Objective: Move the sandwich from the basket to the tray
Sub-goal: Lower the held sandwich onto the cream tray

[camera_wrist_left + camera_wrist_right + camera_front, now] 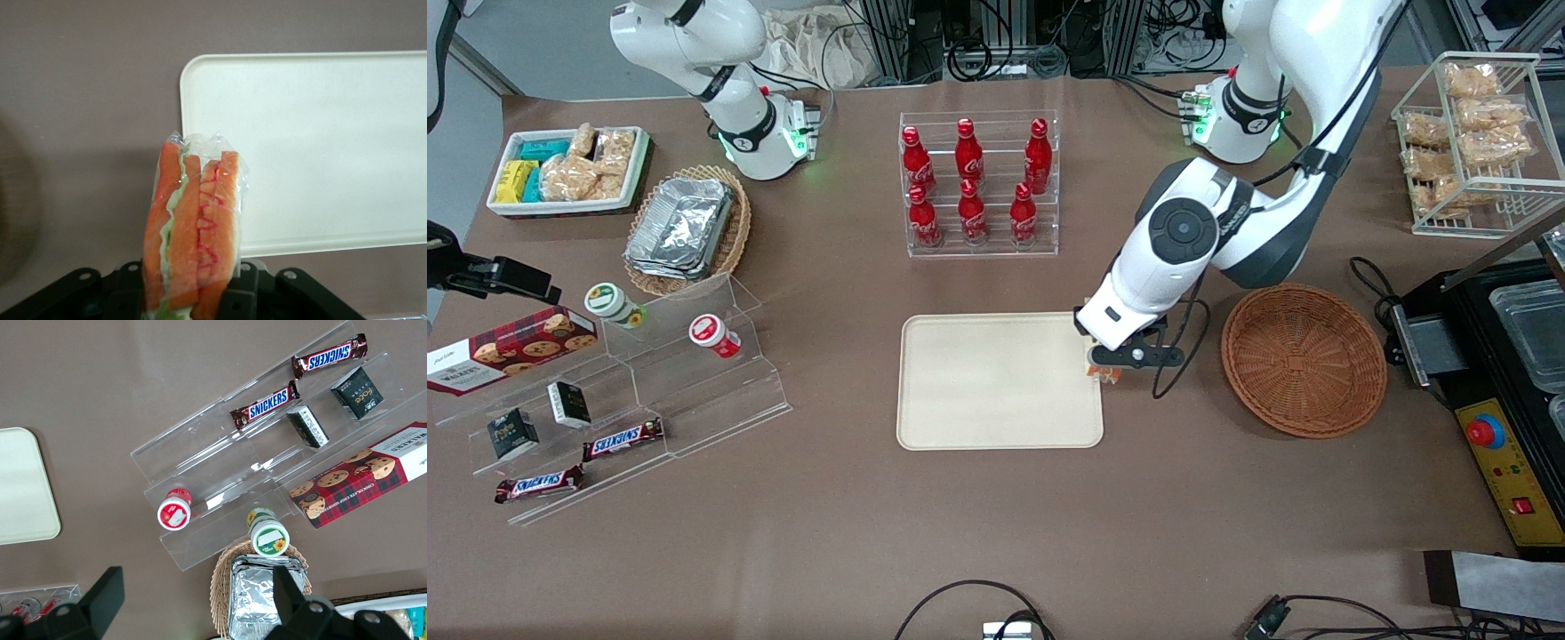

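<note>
Though mostly front-hidden, sandwich [193, 233] in pincer [190, 293]

**Colours on the brown worktop**

Orange, red and green bands under clear wrap on the sandwich [193, 233], clamped in the black gripper [190, 293] above the tray's edge toward the working arm's end. Plain cream-beige across the tray [996, 382]. Reddish-brown weave, ringed and rayed, on the basket [1303, 360]. Glossy red with white script on the bottles [971, 182]. Red tartan with cookie print on the biscuit box [511, 348].
</note>
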Motion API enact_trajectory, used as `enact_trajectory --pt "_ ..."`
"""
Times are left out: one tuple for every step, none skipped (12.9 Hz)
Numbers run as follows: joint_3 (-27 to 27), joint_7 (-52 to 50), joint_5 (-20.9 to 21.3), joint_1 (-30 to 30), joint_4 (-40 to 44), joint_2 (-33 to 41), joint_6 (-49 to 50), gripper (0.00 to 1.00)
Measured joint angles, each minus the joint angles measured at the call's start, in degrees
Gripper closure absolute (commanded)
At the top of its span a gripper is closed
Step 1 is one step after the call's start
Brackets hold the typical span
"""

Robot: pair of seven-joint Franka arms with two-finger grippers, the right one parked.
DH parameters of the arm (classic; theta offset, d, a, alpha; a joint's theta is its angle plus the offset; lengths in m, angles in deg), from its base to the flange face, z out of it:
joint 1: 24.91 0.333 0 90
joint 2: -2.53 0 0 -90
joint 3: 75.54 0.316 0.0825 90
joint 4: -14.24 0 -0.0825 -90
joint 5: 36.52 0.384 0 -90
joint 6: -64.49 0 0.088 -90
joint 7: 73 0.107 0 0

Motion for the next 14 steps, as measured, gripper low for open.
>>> enact_trajectory --pt "0.01 -0.07 0.42 -0.47 0.01 -1.12 -0.93 0.61" --pt "0.01 -0.43 0.63 -1.09 0.03 -2.27 -2.05 0.61" --pt "0.0 -1.34 0.92 -1.8 0.05 -3.53 -3.42 0.61" --pt "0.0 -2.65 1.64 -2.34 0.2 -4.81 -4.8 0.61" --pt "0.01 -4.2 3.02 -2.74 0.59 -6.25 -5.67 0.61" --pt "0.0 -5.95 4.96 -3.3 1.29 -7.86 -5.99 0.61" --pt "0.0 -7.77 6.85 -3.89 2.02 -9.39 -6.23 0.61" --pt "0.0 -9.46 8.67 -4.41 2.82 -10.89 -6.54 0.61" --pt "0.0 -10.84 10.37 -4.95 3.56 -12.36 -6.8 0.61" --pt "0.0 -11.96 11.85 -5.47 4.19 -13.69 -7.06 0.61" --pt "0.0 -12.77 13.03 -5.9 4.6 -14.8 -7.36 0.61" --pt "0.0 -13.28 13.76 -6.18 4.85 -15.65 -7.73 0.6" --pt "0.0 -13.45 14.18 -6.3 4.96 -16.21 -8.08 0.6" --pt "0.01 -13.49 14.66 -6.32 4.99 -16.58 -8.21 0.58"
